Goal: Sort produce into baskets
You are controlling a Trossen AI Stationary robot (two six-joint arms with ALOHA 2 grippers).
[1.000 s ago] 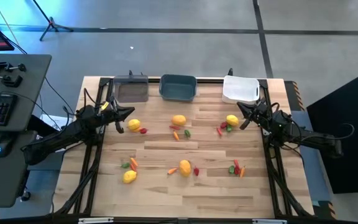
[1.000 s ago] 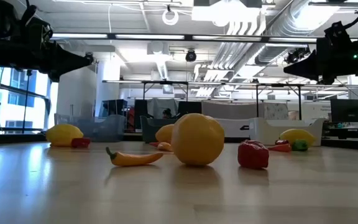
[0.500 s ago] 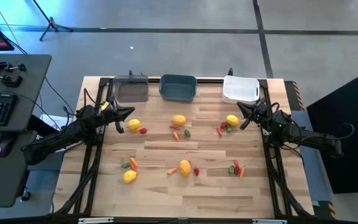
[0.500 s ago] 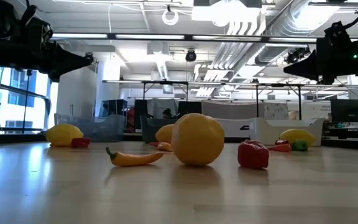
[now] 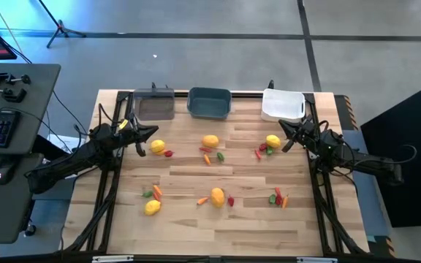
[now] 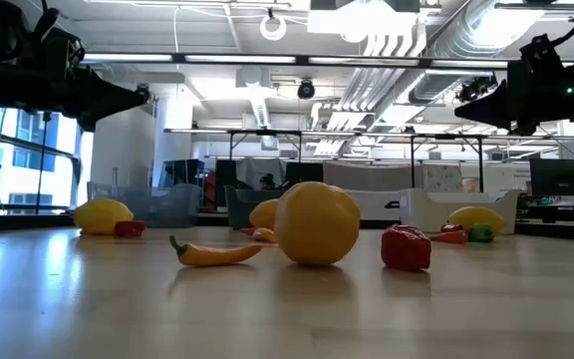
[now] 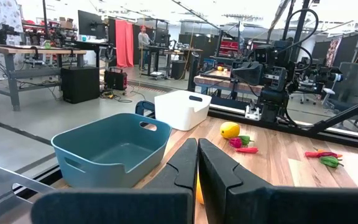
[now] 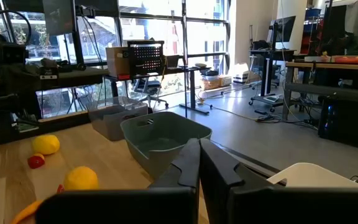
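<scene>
My left gripper hangs pressed together, pinching nothing, beside a lemon near the clear-grey bin. The teal bin and white bin line the bench's far edge. Lemons and peppers lie scattered across the wood. My right gripper is likewise closed, empty, by another lemon.

Table: pale wood planks. Bins: clear-grey bin, dark teal-blue bin, white bin. Lemons yellow-orange; some peppers orange; small bits red, some green. Both arms black. Floor grey.
</scene>
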